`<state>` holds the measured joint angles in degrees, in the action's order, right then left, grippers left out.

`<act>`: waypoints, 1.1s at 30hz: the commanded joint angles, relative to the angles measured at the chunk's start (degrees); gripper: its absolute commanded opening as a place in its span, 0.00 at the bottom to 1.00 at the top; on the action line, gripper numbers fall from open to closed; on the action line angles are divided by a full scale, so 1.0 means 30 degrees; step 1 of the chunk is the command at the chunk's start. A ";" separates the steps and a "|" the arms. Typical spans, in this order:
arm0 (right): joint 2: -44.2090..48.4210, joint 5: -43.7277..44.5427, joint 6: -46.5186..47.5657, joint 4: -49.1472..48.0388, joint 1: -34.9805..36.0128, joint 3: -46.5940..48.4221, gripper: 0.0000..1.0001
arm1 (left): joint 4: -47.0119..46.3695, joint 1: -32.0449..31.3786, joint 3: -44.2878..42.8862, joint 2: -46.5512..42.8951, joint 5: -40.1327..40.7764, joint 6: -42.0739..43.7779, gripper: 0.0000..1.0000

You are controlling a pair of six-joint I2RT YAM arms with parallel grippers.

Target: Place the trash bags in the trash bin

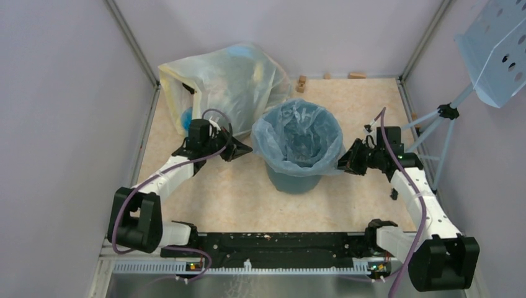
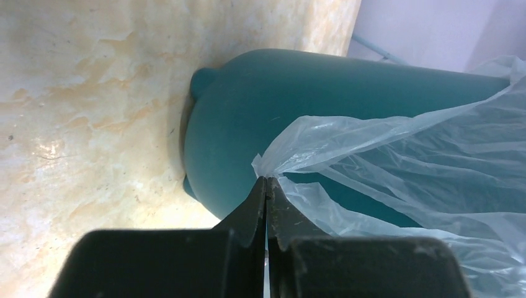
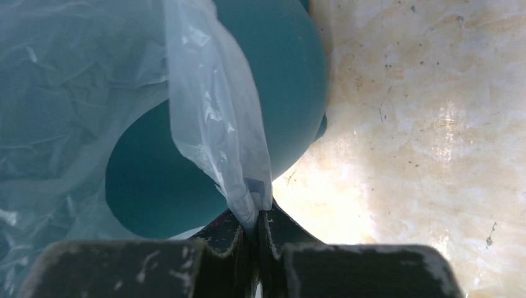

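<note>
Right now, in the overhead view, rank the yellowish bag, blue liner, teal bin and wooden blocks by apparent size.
1. yellowish bag
2. blue liner, draped over the bin
3. teal bin, only its lower wall showing
4. wooden blocks, tiny at the far edge

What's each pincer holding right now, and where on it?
Both grip the pale-blue trash bag: left pincer its left hem, right pincer its right hem.

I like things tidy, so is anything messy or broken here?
Nothing is spilled or broken. The trash bin stands upright. The only untidy bit is the trash bag: it puffs out loosely over the rim, pinched at each side by the left gripper and right gripper.
</note>
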<state>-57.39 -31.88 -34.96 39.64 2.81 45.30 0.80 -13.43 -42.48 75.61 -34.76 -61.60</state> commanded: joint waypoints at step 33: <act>-0.1293 0.1539 0.2365 -0.2714 -0.0145 -0.0138 0.35 | 0.1652 -0.0708 0.1607 -0.6341 0.4895 0.1223 0.50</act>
<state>-63.40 -27.38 -28.91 31.24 2.83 41.78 5.17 -15.79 -40.77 59.51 -24.36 -53.17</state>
